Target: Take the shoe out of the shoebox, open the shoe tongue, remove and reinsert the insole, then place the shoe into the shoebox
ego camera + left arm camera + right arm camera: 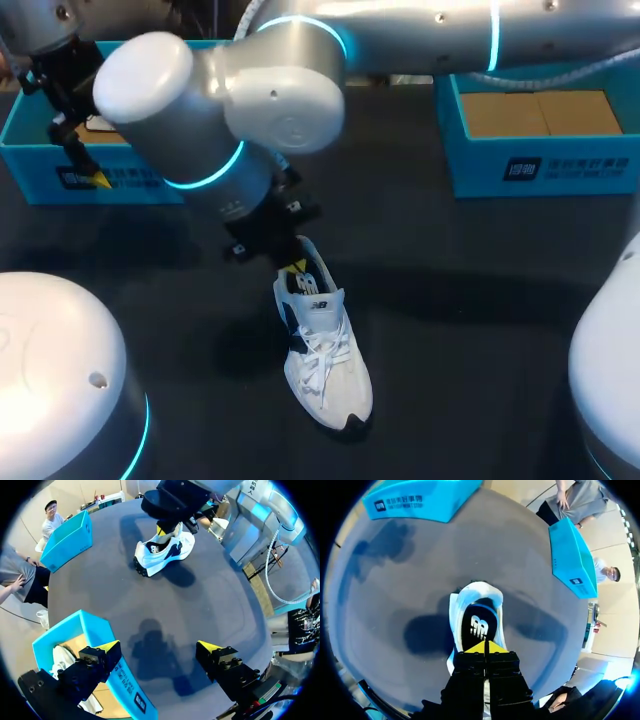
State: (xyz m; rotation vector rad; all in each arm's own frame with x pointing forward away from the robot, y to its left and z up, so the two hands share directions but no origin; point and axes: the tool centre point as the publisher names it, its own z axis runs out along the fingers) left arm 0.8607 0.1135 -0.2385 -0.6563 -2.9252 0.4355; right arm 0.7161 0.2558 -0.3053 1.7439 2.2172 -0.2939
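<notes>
The white shoe (pixel 322 350) stands mid-desk (pixel 470 290), long axis near-to-far, toe pointing to the near edge, slightly right. The right gripper (pixel 485 647), jaws pressed together, is at its opening. The left gripper (pixel 159 649), jaws wide, hangs over the shoebox (pixel 35 165).

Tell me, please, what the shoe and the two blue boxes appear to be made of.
The shoe: white upper looks like matte fabric or mesh with smoother synthetic panels; woven white laces; the dark sole edge looks rubbery, though that is unclear. The left box and right box: probably cardboard, with printed cyan walls and a plain brown inside.
</notes>
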